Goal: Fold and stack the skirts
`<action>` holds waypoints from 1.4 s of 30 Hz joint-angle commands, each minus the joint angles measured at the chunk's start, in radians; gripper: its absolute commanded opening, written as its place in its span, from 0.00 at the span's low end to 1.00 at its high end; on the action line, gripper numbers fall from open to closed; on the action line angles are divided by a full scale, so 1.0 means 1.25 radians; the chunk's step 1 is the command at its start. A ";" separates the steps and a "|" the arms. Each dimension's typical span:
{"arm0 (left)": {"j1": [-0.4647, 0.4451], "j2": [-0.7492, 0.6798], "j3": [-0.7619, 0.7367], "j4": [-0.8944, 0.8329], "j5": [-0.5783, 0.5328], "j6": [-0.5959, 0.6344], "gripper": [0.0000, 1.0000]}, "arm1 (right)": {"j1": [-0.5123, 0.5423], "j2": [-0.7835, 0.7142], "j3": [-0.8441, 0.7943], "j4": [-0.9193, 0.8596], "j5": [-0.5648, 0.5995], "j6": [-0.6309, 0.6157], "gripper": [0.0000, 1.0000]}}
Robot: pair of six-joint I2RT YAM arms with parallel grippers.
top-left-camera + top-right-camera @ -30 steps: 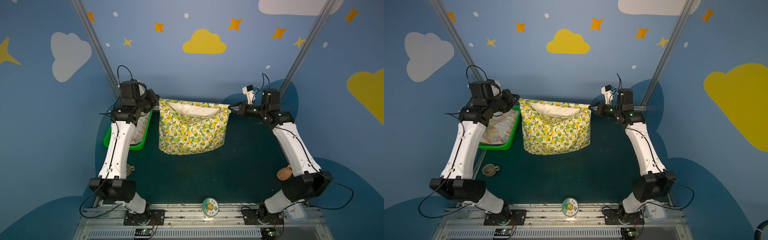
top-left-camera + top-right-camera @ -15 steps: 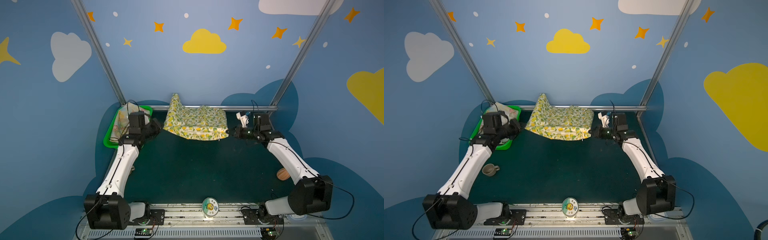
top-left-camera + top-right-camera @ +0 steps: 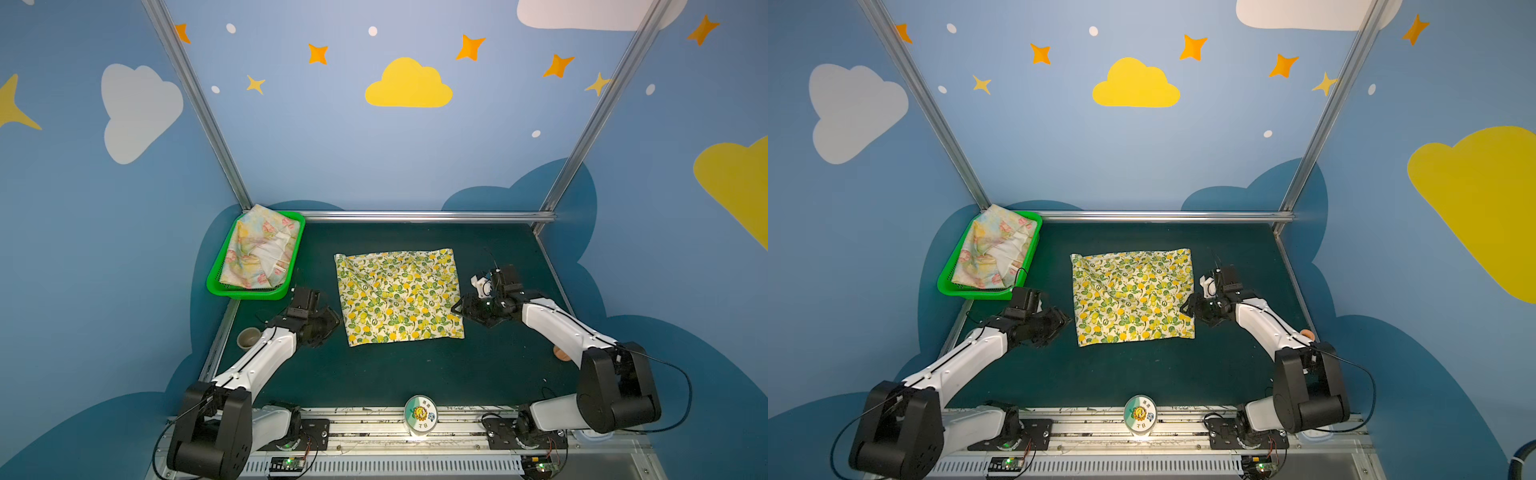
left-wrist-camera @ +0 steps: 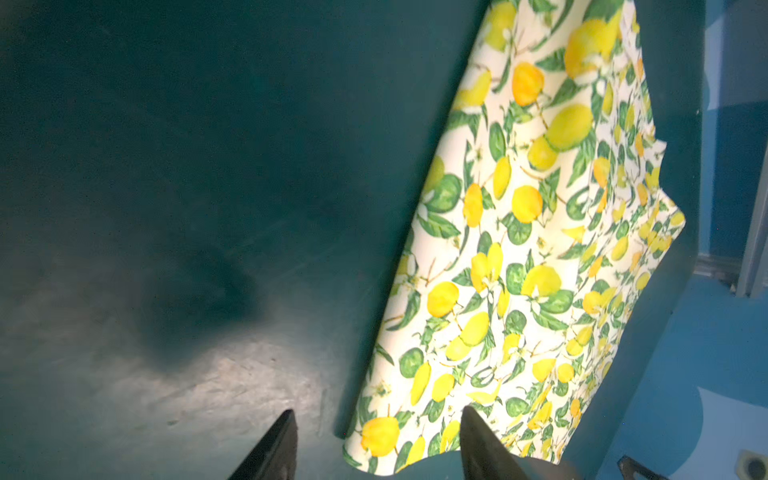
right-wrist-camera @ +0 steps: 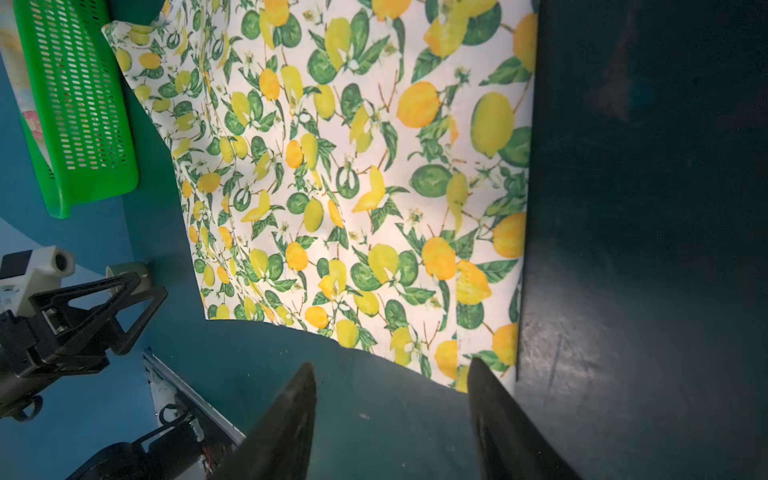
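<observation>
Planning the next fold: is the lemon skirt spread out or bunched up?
Spread out. The lemon skirt lies flat on the table, roughly rectangular, lightly wrinkled; whether it is already doubled over I cannot tell.

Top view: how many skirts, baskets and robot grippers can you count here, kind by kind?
Skirts: 2 (lemon skirt, floral skirt)
Baskets: 1 (green basket)
Grippers: 2 (left gripper, right gripper)
Total: 5
</observation>
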 commanded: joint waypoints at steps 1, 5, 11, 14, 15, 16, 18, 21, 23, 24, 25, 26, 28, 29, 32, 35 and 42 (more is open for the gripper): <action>-0.039 0.046 0.017 -0.018 -0.001 0.000 0.60 | -0.006 0.037 0.005 -0.074 0.008 -0.011 0.58; -0.080 0.102 0.024 -0.017 0.002 0.007 0.59 | -0.030 0.080 -0.003 -0.075 -0.012 -0.008 0.55; -0.106 0.172 0.038 -0.021 -0.007 0.022 0.59 | -0.053 0.117 -0.034 -0.034 -0.045 0.003 0.54; -0.119 0.209 0.046 0.005 -0.005 0.023 0.54 | -0.057 0.133 -0.048 -0.012 -0.055 0.010 0.54; -0.123 0.222 0.051 0.009 -0.007 0.024 0.50 | -0.058 0.141 -0.050 -0.008 -0.057 0.012 0.53; -0.127 0.232 0.054 0.012 -0.007 0.025 0.46 | -0.058 0.146 -0.053 -0.005 -0.060 0.014 0.53; -0.131 0.247 0.057 0.024 -0.002 0.026 0.39 | -0.059 0.155 -0.058 0.002 -0.063 0.016 0.52; -0.139 0.255 0.052 0.037 -0.002 0.016 0.26 | -0.060 0.164 -0.072 0.019 -0.066 0.023 0.53; -0.141 0.252 0.047 0.048 -0.001 0.011 0.13 | -0.060 0.175 -0.078 0.039 -0.081 0.031 0.51; -0.142 0.251 0.047 0.050 -0.003 0.009 0.07 | -0.059 0.183 -0.080 0.049 -0.092 0.035 0.48; -0.142 0.247 0.047 0.052 -0.004 0.007 0.04 | -0.059 0.192 -0.080 0.065 -0.109 0.041 0.44; -0.142 0.242 0.050 0.053 -0.005 0.004 0.04 | -0.058 0.200 -0.080 0.081 -0.127 0.052 0.33; -0.141 0.229 0.066 0.044 -0.010 0.001 0.04 | -0.057 0.211 -0.067 0.102 -0.163 0.072 0.00; -0.138 0.218 0.087 0.031 -0.017 0.000 0.04 | -0.058 0.209 -0.047 0.101 -0.178 0.084 0.00; -0.105 0.182 0.205 -0.027 -0.032 0.009 0.04 | -0.059 0.173 0.067 0.056 -0.205 0.096 0.00; -0.043 0.161 0.392 -0.077 -0.035 0.041 0.04 | -0.074 0.130 0.265 -0.039 -0.195 0.089 0.00; 0.084 0.114 0.713 -0.176 -0.049 0.083 0.04 | -0.121 -0.008 0.528 -0.135 -0.166 0.083 0.00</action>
